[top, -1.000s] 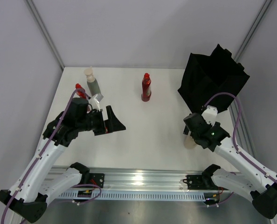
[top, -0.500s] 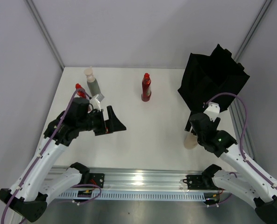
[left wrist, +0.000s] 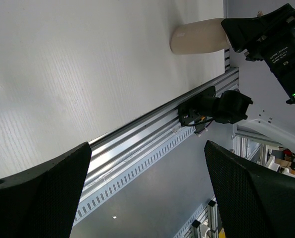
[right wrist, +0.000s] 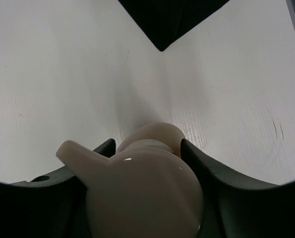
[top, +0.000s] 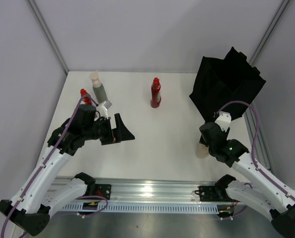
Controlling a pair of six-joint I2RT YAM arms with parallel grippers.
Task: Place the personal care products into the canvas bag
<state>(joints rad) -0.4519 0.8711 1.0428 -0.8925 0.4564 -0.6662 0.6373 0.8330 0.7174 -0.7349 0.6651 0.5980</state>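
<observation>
Four products sit outside the one canvas bag (top: 227, 82): beige bottle (top: 203, 150) nearest it, all-red bottle (top: 156, 92), grey-green bottle (top: 97, 88) and red-capped bottle (top: 84, 95) upright on the tabletop (top: 157, 141). Right end effector (right wrist: 146, 144), wide a second ago, now grips the beige bottle; left end effector (top: 121, 130) gapes.

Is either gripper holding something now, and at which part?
The left gripper is open and empty. The right gripper flanks the beige bottle just under its pump head; whether it grips firmly cannot be told.

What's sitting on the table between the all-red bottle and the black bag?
Nothing: in the top view, only bare white table separates the all-red bottle from the black bag.
</observation>
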